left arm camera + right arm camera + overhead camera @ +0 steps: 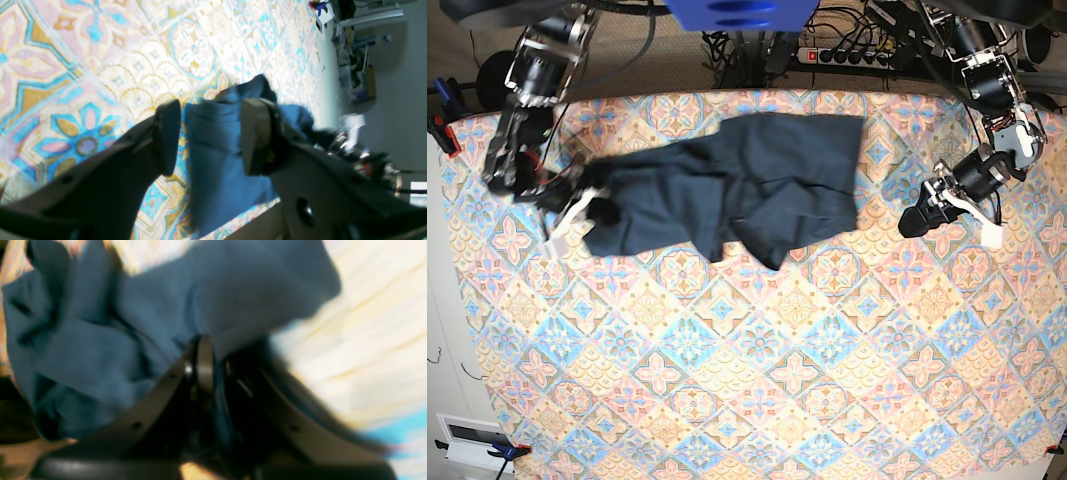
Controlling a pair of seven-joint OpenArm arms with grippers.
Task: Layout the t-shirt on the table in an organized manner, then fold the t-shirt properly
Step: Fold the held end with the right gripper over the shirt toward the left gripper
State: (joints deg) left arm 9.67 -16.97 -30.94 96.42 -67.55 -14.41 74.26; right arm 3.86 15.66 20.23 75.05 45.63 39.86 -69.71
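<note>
Right pincer (213, 360) clamps the crumpled t-shirt (737, 185) at one end on the table (757, 380); left pincer (208, 140) hangs open, apart.

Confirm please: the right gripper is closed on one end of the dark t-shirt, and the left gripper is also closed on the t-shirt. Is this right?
Not entirely. The right gripper is indeed shut on the t-shirt. The left gripper is not: the left wrist view shows its jaws standing apart, and the base view shows it over the bare table, clear of the cloth.
</note>
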